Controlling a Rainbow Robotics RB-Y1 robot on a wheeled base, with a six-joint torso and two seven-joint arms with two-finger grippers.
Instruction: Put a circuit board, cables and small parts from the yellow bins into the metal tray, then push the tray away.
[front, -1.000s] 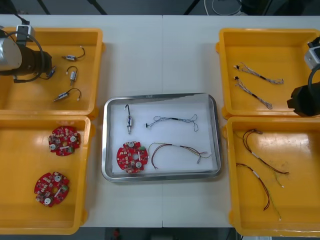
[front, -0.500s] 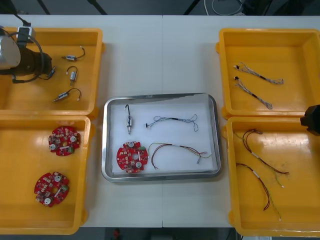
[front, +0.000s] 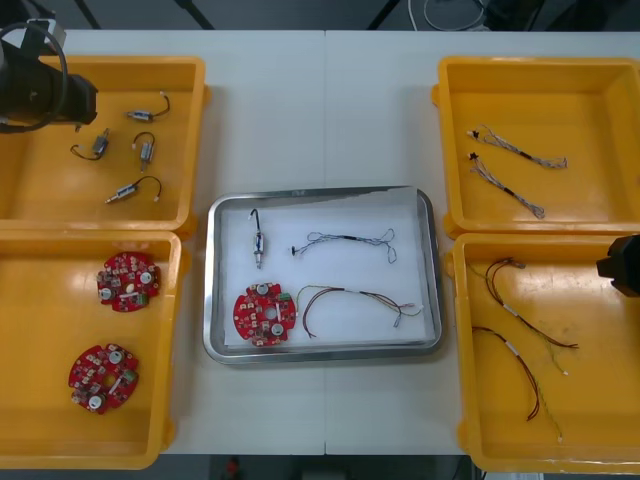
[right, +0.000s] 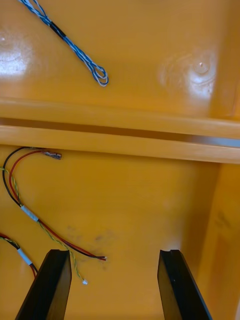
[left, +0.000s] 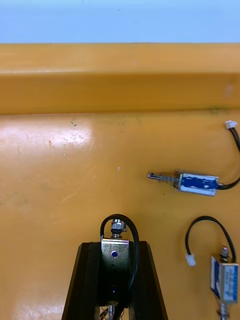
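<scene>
Left gripper (left: 116, 244) over upper-left yellow bin (front: 40, 190), fingers narrow, pinching small metal part (left: 115, 250). Right gripper (right: 112, 255) at right edge, fingers spread wide above lower-right bin (front: 600, 440). Metal tray (front: 215, 280) sits centre: circuit board (front: 264, 313), cables (front: 345, 240), another small part (front: 258, 240) inside.

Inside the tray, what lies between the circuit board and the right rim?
The red and yellow cable lies between the circuit board and the metal tray rim, in the front view.
</scene>
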